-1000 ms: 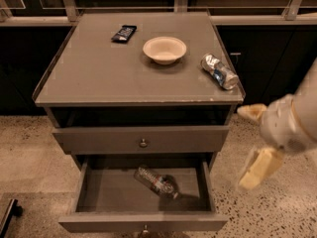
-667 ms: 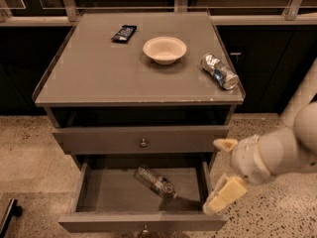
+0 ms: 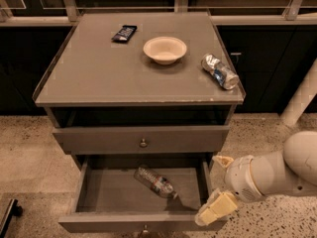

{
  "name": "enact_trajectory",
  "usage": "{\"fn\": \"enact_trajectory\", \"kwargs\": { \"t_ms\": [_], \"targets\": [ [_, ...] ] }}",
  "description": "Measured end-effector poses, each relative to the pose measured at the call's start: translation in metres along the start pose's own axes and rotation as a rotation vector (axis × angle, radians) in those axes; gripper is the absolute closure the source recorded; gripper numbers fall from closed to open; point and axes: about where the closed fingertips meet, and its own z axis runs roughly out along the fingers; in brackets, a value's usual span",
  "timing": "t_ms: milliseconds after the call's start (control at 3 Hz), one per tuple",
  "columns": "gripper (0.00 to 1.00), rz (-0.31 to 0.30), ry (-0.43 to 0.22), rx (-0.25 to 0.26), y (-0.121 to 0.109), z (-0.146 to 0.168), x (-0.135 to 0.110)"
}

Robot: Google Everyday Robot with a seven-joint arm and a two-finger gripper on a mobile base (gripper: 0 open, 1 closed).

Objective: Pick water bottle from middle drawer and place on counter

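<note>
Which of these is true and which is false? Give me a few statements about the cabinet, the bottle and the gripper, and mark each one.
1. The white bowl sits on the counter. True.
2. The gripper is open, by the right front corner of the pulled-out middle drawer. True.
3. The water bottle is clamped in the gripper. False: it lies on its side on the drawer floor, apart from the gripper.
4. The crushed can lies in the drawer next to the bottle. False: it lies on the counter near the right edge.
</note>
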Motion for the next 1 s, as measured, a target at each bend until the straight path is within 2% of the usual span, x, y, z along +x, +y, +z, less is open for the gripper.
{"fn": "enact_trajectory", "kwargs": {
  "t_ms": [333,667,1000],
  "targets": [
    [0.0,0.075,-0.042,-0.02,0.017,0.057,0.032],
    [0.0,0.159,-0.074,-0.04,0.016,0.126,0.065],
    [0.0,0.192,-0.099,0.012,-0.001,0.139,0.072]
  ]
}}
